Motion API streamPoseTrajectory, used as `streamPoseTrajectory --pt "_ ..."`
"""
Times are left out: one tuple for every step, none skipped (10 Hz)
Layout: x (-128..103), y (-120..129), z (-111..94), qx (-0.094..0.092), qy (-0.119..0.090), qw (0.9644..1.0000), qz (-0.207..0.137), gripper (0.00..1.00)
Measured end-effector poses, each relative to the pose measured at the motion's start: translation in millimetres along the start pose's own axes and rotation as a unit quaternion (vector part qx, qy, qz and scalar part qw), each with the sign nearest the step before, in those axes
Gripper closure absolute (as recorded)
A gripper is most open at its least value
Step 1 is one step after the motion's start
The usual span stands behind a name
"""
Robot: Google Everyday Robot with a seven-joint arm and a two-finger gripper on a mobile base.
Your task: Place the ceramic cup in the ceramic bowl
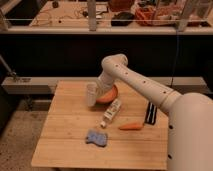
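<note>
The white ceramic cup (91, 95) hangs just above the wooden table, at the left rim of the orange-brown ceramic bowl (109, 94). My gripper (98, 90) comes down from the white arm's elbow and is shut on the cup's right side. The wrist covers part of the bowl's left edge. The cup stands roughly upright, beside the bowl and outside it.
A white rectangular tube (111, 112) lies just in front of the bowl. An orange carrot (131, 126) and a black object (151, 114) are to the right, and a blue sponge (96, 138) is nearer the front. The wooden table (60, 135) ends at the left.
</note>
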Motion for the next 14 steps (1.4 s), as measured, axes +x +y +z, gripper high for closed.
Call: streamPoseTrajectory --pt "-0.4 -1.5 -0.1 0.000 0.000 1.0000 0.000 0.96" --pt "5.0 -0.5 -4.2 0.001 0.003 1.0000 0.007 0.96" --pt "13.6 4.6 -10.5 0.002 0.005 0.9998 0.016 0.96" --pt "23.5 10.0 -18.0 0.005 0.009 0.9997 0.024 0.96" --pt "29.5 14.2 -21.8 0.006 0.011 0.9995 0.030 0.96" --pt "31.1 13.5 -22.8 0.008 0.012 0.9993 0.034 0.96" --pt "32.3 10.7 -23.3 0.009 0.013 0.9991 0.040 0.96" --pt "35.0 10.4 -25.4 0.009 0.014 0.9988 0.045 0.96" --pt "39.6 12.2 -30.2 0.010 0.016 0.9985 0.052 0.92" --pt "46.3 17.9 -34.8 0.010 0.018 0.9979 0.062 0.90" --pt "52.6 22.7 -40.0 0.011 0.020 0.9973 0.070 0.88" --pt "55.1 24.2 -41.3 0.011 0.020 0.9971 0.073 0.82" --pt "55.1 22.2 -40.6 0.011 0.020 0.9968 0.076 0.78" --pt "52.9 18.9 -39.1 0.010 0.019 0.9969 0.075 0.69"
